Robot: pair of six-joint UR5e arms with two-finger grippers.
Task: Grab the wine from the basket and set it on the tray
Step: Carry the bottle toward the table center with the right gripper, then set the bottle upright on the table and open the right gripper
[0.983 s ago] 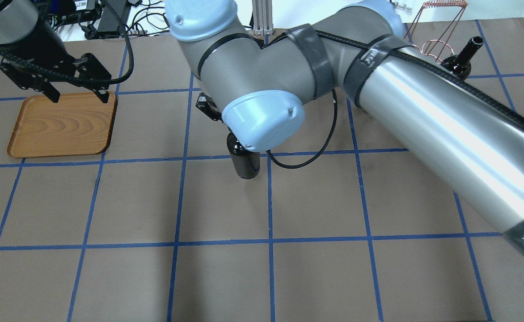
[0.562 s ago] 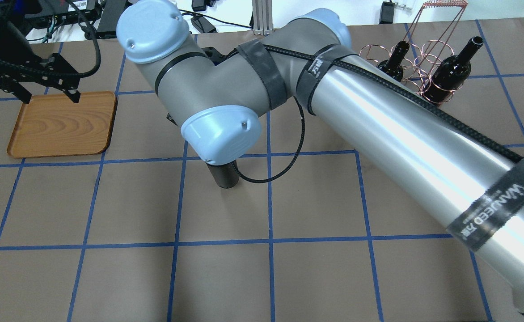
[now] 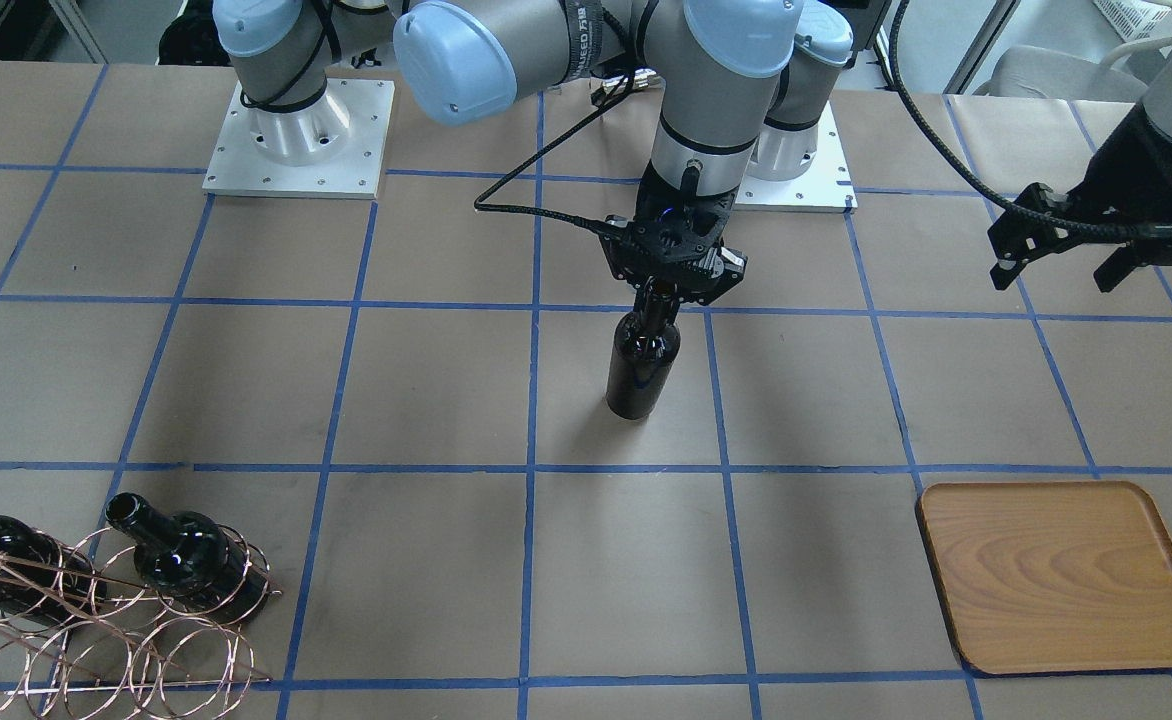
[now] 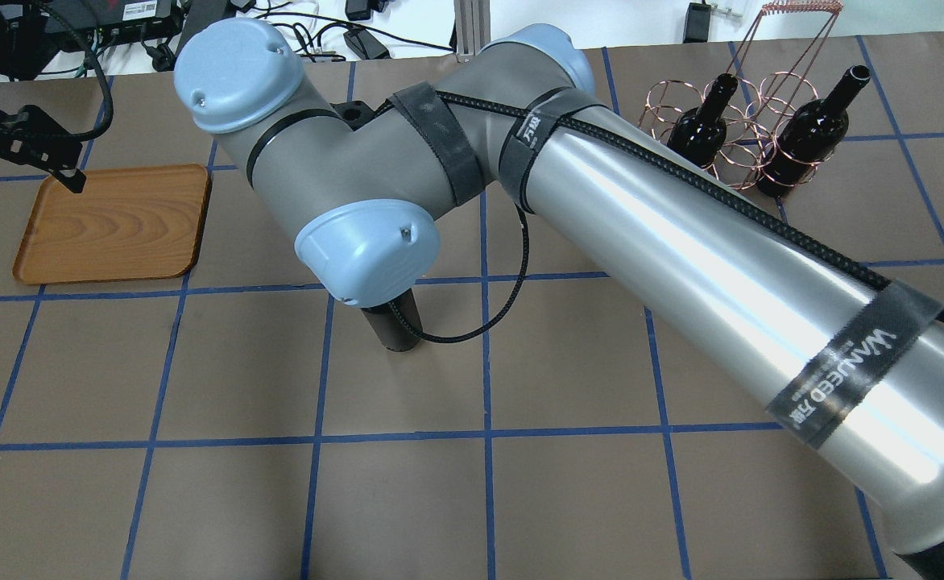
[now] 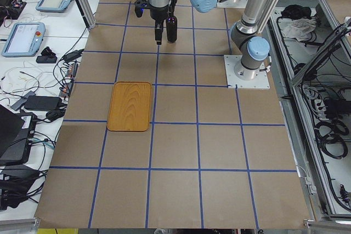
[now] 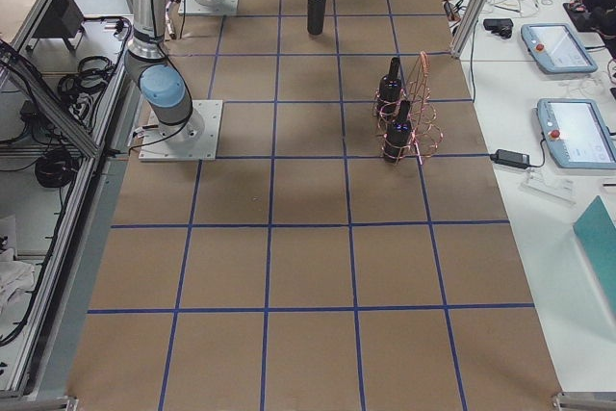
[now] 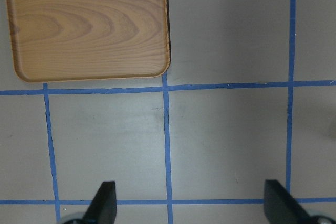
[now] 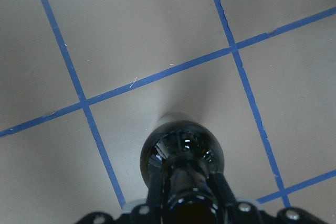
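Note:
My right gripper is shut on the neck of a glossy black wine bottle, held upright and low over the mid table. The bottle also shows under the right arm in the overhead view and in the right wrist view. The wooden tray lies at the left with nothing on it. My left gripper is open and holds nothing, hovering by the tray's far left corner. The left wrist view shows the tray beyond the open fingers. The copper wire basket stands at the far right.
Two more black bottles lean in the basket's loops. The right arm's long silver link crosses the table diagonally and hides part of it. Blue tape lines grid the brown table. Cables and devices lie beyond the far edge.
My right arm has carried the bottle leftward toward the tray, and the basket is now uncovered in the overhead view. My left gripper has moved left, off the tray's far edge.

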